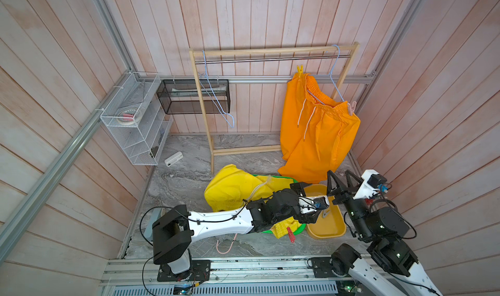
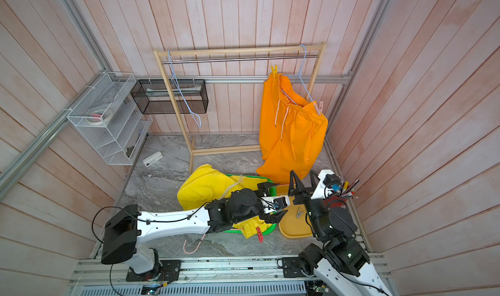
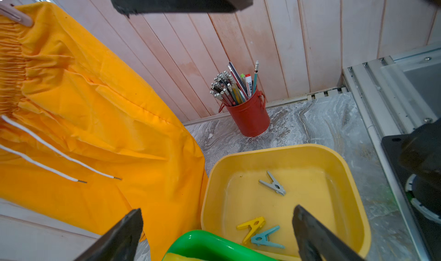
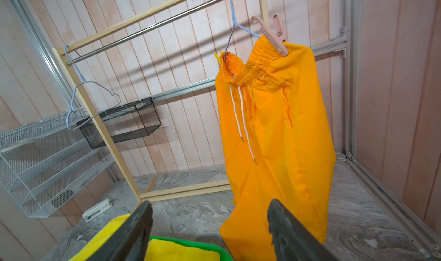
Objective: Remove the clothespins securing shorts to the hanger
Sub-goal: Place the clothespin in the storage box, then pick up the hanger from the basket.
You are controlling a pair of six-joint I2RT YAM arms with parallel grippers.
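Both top views look down from high up at the whole counter (image 1: 189, 172). The left wrist camera looks close at the yellow tray (image 3: 274, 150) — the right one faces the orange shorts (image 4: 274, 128), which all views share.

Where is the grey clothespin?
In the left wrist view, the grey clothespin lies in the yellow tray on the right, apart from the yellow clothespin and teal clothespin.
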